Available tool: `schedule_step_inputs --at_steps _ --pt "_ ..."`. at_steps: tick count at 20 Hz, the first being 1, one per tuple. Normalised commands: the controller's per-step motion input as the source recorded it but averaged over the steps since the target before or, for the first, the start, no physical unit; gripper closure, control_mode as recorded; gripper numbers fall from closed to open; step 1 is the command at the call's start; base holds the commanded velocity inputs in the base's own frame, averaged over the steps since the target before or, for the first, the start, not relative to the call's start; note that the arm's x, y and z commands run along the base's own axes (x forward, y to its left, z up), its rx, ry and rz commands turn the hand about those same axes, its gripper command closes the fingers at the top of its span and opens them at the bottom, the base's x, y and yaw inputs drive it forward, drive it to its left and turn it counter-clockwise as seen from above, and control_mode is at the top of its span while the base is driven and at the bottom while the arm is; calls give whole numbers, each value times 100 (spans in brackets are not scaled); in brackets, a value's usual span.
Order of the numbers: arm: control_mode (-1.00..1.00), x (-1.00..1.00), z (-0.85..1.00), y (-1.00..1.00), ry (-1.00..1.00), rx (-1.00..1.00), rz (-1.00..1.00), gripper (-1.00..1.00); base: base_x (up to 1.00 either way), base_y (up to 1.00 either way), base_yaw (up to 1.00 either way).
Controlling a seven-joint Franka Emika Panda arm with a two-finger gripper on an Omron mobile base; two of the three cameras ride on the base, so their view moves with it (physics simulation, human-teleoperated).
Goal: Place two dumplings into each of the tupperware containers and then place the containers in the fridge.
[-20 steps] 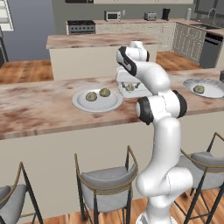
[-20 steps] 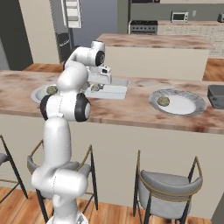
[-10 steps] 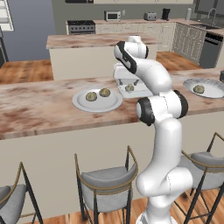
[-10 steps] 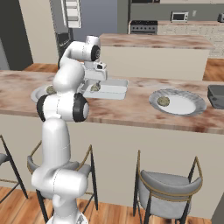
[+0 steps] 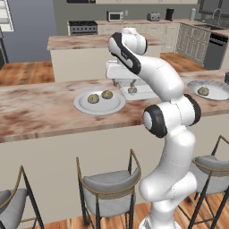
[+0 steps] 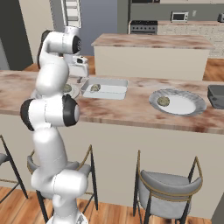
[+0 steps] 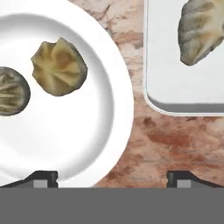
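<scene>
The gripper [image 7: 112, 177] was held with its two tips wide apart, and nothing was held between them. It hung above the counter [image 5: 40, 112], over the gap between the white plate [image 7: 87, 144] and the tupperware container [image 7: 175, 94].

From here, a dumpling could be knocked off the plate if the tips were brought down too close to its edge. The two dumplings on the plate lay near each other, so both might be bumped or squeezed at one time. A soft dumpling could also be squashed if it were pinched too hard.

One tan dumpling [image 7: 59, 66] lay on the plate, up and to the left of the gripper in the hand view. A darker dumpling [image 7: 12, 91] lay just beside it, farther left. A third dumpling [image 7: 201, 30] was already in the container. Another dumpling [image 6: 163, 101] sat on a far plate [image 6: 186, 105]. A dark shape [image 6: 216, 95] at the counter's end was perhaps a second container, but it was cut off.
</scene>
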Motion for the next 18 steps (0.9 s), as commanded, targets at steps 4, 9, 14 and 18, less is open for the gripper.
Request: schedule_step_inputs --at_steps 4,9,14,18 --pt "-100 -67 1 65 0 0 -1 -100 0 0 0" --pt "-100 -28 0 78 0 0 0 -100 0 0 0" --pt "-100 1 0 78 0 0 0 -100 0 0 0" --pt "-100 13 -7 29 3 0 0 -100 0 0 0"
